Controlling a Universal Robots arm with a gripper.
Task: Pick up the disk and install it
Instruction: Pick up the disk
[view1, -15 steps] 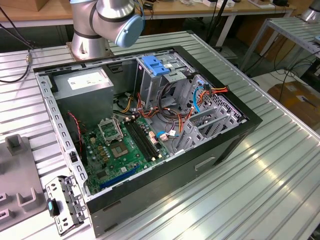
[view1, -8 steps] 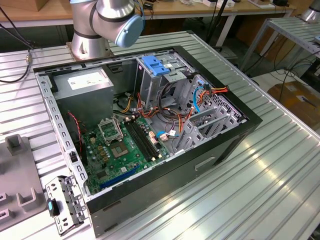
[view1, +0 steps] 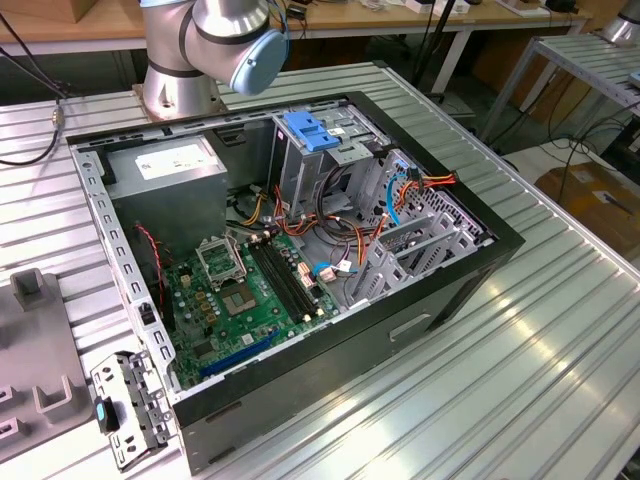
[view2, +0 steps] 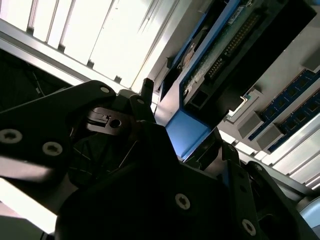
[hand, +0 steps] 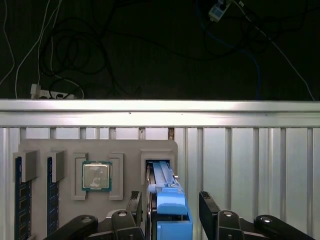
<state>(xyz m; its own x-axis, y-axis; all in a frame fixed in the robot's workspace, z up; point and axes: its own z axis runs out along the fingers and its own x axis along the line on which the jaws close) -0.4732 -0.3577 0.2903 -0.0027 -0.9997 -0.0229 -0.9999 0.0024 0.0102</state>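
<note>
On ribbed aluminium table (view1: 520, 380), centrally: open black metal computer case (view1: 330, 360). Behind the case: grey cylindrical robot arm base (view1: 180, 80).

Inside the case, far corner toward the exterior view's left: grey metal power-supply box (view1: 165, 165). Just beside it, toward the exterior view's right: silver metal drive cage (view1: 300, 175), with blue plastic latch (view1: 308, 133) on top. In front of both: green flat motherboard (view1: 250, 290).

Outside the case, at the exterior view's left: flat grey plastic tray (view1: 30, 340).

In the first wrist view, in tray recesses, in a row:
- two blue upright memory modules (hand: 19, 200)
- square silver processor chip (hand: 96, 176)
- blue-and-black rectangular metal disk (hand: 167, 200), on edge

Either side of the disk, slightly apart from it: black metal fingers (hand: 136, 202).
</note>
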